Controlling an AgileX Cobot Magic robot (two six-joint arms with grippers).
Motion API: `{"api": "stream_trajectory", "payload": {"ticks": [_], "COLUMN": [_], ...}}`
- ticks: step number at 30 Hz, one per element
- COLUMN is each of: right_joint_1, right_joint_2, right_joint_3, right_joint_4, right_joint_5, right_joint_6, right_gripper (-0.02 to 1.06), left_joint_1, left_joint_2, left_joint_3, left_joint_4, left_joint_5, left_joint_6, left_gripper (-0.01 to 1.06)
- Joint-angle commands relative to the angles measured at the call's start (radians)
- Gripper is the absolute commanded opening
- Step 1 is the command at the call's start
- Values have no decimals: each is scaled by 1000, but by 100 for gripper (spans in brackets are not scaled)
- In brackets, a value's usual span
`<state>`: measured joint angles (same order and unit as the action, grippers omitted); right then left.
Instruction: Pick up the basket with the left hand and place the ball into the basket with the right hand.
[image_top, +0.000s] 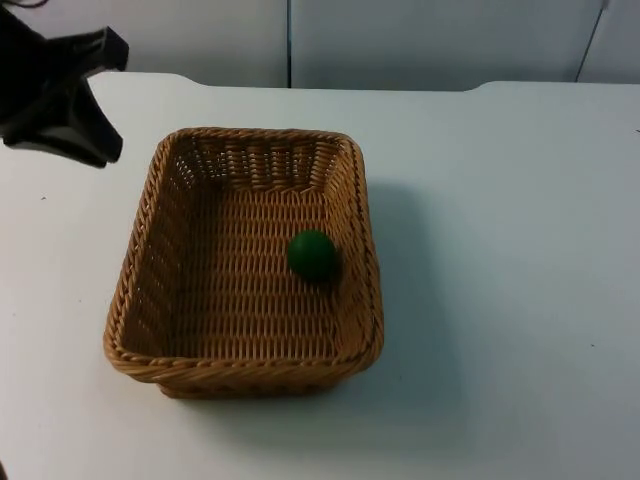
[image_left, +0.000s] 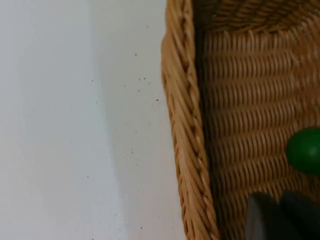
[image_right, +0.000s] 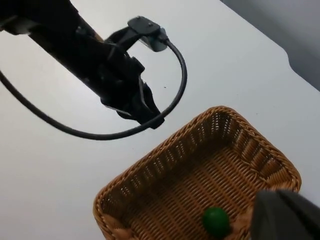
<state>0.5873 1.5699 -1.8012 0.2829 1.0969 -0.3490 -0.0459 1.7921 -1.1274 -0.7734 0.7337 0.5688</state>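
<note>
A tan wicker basket (image_top: 132, 265) stands on the white table, a little left of the middle. A green ball (image_top: 313, 255) lies inside it on the woven floor, close to the right wall. My left gripper (image_top: 95, 150) is just off the basket's far left corner, apart from the rim. In the left wrist view the basket's rim (image_left: 187, 150) runs past the left gripper (image_left: 280, 217), with the ball (image_left: 305, 150) beyond. The right wrist view looks down from high up on the basket (image_right: 160, 152), the ball (image_right: 216, 221) and the left gripper (image_right: 147, 112); my right gripper (image_right: 285, 215) is well above them.
The white table top (image_top: 500, 250) stretches bare to the right of and in front of the basket. The grey partition wall (image_top: 400, 40) closes off the back edge.
</note>
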Motion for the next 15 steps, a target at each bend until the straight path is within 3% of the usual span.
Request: {"api": "stream_trajectory", "payload": {"ticks": [1,4,10,13,15], "right_joint_1": [3,3,3,3,3], "right_joint_2": [-9,-9,-12,-23,-30], "right_joint_3": [-6,-6,-6,-6,-6], "right_joint_4": [2,0,-80,-106,-107], "right_joint_5": [-10,-10,1,-1,-8], "right_joint_6": [10,10,65,78,86], "right_gripper": [0,0,0,0,0], "left_joint_1": [4,4,4,4,4], "left_joint_2": [-53,-116,-380,-581,-641], "left_joint_3": [1,21,231,385,418], "left_joint_4": [42,63,136,273,345], "left_joint_5": [38,43,-77,-104,-100], "left_joint_6": [-13,-30,-84,-186,-247], "left_gripper": [0,0,0,0,0]}}
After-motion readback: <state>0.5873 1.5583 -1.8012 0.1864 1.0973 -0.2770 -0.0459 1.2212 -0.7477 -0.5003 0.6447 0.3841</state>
